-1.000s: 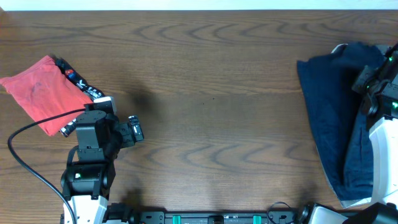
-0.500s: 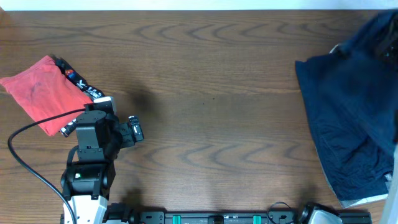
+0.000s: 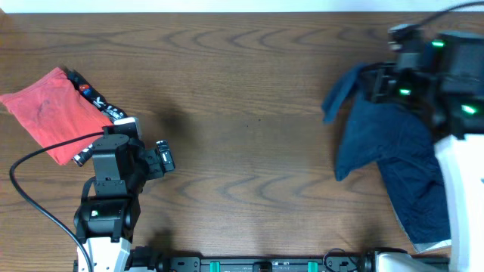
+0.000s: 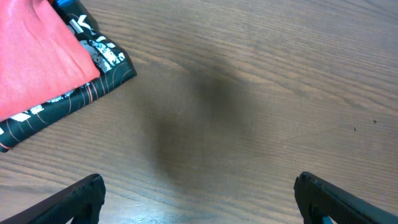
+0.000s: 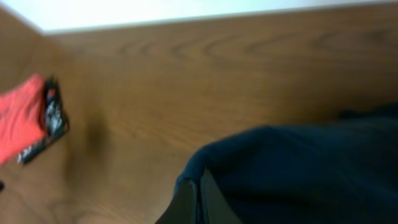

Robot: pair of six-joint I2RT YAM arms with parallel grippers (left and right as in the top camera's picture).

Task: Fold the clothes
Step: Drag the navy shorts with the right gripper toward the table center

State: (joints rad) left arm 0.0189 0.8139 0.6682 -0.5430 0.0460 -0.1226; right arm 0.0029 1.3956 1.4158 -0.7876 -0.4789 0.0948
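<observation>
A red garment [image 3: 53, 113] with a black patterned waistband [image 3: 94, 97] lies flat at the far left of the table. My left gripper [image 3: 165, 157] hovers open just to its right; in the left wrist view the red garment [image 4: 37, 62] is at the upper left and nothing sits between the open gripper [image 4: 199, 186] fingers. A dark navy garment [image 3: 386, 151] lies bunched at the right side. My right gripper [image 3: 372, 83] is shut on another navy garment, lifting it above the table. In the right wrist view the shut gripper [image 5: 200, 180] pinches the navy cloth [image 5: 298, 168].
A black cable [image 3: 38, 155] loops from the left arm over the table by the red garment. A white strip [image 3: 227, 6] runs along the far table edge. Bare wood table [image 3: 257, 136] spans the gap between the red and navy garments.
My right arm has swung in from the right edge toward the left, carrying a lifted navy garment leftward through the air. The left arm and red garment have not moved.
</observation>
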